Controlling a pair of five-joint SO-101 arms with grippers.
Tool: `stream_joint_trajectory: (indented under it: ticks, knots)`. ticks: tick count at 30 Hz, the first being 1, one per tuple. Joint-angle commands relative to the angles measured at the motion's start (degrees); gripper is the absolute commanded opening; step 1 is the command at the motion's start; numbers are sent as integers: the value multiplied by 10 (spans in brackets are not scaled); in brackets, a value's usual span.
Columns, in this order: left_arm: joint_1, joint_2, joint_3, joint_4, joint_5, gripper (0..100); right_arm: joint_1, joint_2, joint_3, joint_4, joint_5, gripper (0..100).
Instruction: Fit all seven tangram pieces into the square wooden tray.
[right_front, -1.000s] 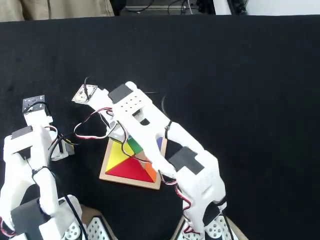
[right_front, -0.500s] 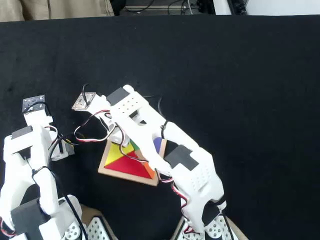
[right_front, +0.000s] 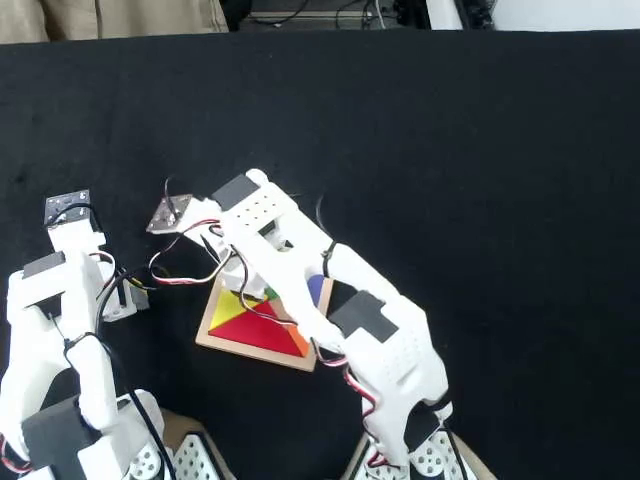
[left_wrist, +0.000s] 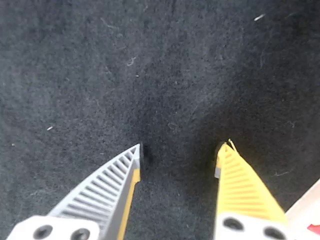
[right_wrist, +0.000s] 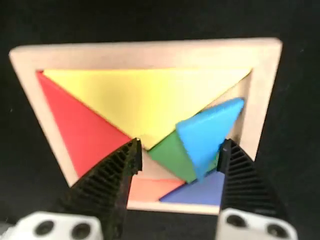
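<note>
Seating step in hand: right claw (right_wrist: 180, 147) open over tray (right_wrist: 145, 47); blue triangle (right_wrist: 210, 127) apparently unseated, needs nudging flat; left claw (left_wrist: 180, 150) open above tabletop (left_wrist: 150, 60).

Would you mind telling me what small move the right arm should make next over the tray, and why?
Probably lower the open right gripper and close on the light blue triangle: it appears to lie askew over the green piece, with bare wood beside it near the tray wall.
</note>
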Motion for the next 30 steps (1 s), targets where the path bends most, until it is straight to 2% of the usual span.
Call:
stream_joint_trajectory:
  ticks: [1,11,14,18,23,27,30]
  knots:
    - [-7,-7,-2,-3,-6,245,-5,-73,-36,16,16,247]
    - [-7,-7,-2,-3,-7,245,15,-96,39,-3,15,240]
    - [-7,-7,-2,-3,-7,245,14,-96,67,-40,15,177]
    - [-7,-7,-2,-3,-7,245,15,-102,73,-65,14,15]
    - [-7,-7,-2,-3,-7,245,47,-100,32,-137,8,31]
    - [-7,-7,-2,-3,-6,245,111,-73,0,-222,-43,31]
    - [-7,-7,-2,-3,-5,245,134,-15,-43,-233,-42,31]
